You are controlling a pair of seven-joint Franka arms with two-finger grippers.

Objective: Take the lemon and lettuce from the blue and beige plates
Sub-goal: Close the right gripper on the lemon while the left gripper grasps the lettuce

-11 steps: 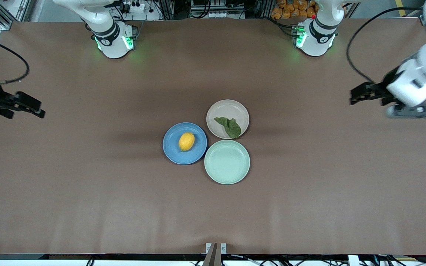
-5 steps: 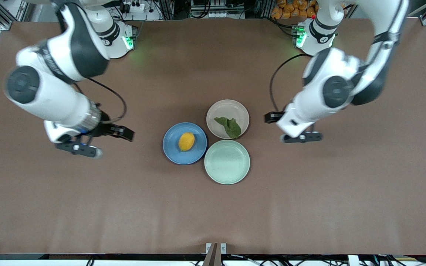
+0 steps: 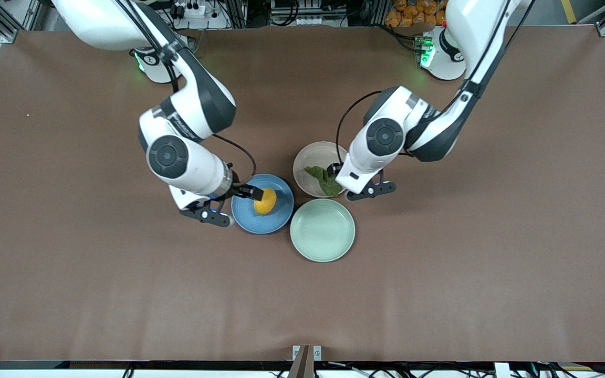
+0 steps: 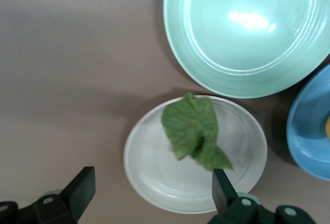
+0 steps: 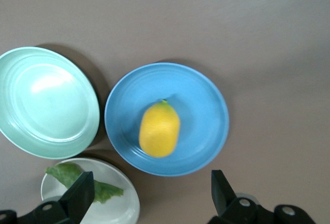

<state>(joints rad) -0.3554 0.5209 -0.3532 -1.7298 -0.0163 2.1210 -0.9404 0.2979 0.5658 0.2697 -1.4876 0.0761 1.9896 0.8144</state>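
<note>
The lemon (image 3: 267, 202) lies on the blue plate (image 3: 276, 221). The lettuce (image 3: 324, 178) lies on the beige plate (image 3: 310, 155), toward its edge beside the mint plate. My right gripper (image 3: 251, 192) is open and empty, still high over the blue plate's rim beside the lemon. In the right wrist view the lemon (image 5: 159, 129) sits mid-plate (image 5: 203, 108), ahead of the open gripper (image 5: 150, 195). My left gripper (image 3: 334, 171) is open and empty over the beige plate at the lettuce. In the left wrist view the lettuce (image 4: 193, 131) lies on the beige plate (image 4: 154, 170), just ahead of the open gripper (image 4: 152, 195).
An empty mint-green plate (image 3: 322, 230) lies nearest the front camera, touching both other plates; it also shows in the left wrist view (image 4: 247, 28) and the right wrist view (image 5: 46, 102). The brown table (image 3: 439, 273) stretches wide around the three plates.
Both arms swung in from the table's ends and lowered their open grippers over the plates, the right to the lemon, the left to the lettuce. The lemon, lettuce and plates have not moved.
</note>
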